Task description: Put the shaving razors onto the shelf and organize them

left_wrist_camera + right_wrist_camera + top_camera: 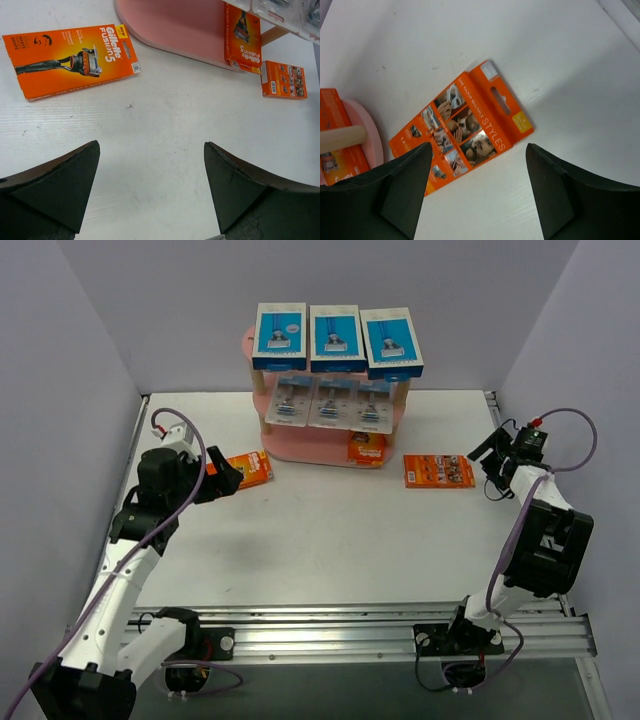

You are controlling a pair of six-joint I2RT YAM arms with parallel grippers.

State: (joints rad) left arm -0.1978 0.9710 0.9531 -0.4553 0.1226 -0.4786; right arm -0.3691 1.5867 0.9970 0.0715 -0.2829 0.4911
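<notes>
The pink shelf (310, 452) stands at the back middle of the table. Three blue-and-white razor boxes (335, 338) lie on its top tier, three clear blister packs (333, 403) on the middle tier, and one orange card (367, 448) on the bottom board. A second orange card (250, 470) (70, 60) lies flat on the table just beyond my left gripper (225, 480) (151, 145), which is open and empty. A third orange card (438, 471) (462, 127) lies back side up, right of the shelf. My right gripper (490, 465) (479, 146) hovers open at its right end, holding nothing.
The left wrist view shows the shelf's bottom board (180, 27) and the card standing on it (242, 37). A pale wooden post (342, 137) of the shelf shows at the left of the right wrist view. Grey walls close in the table on three sides.
</notes>
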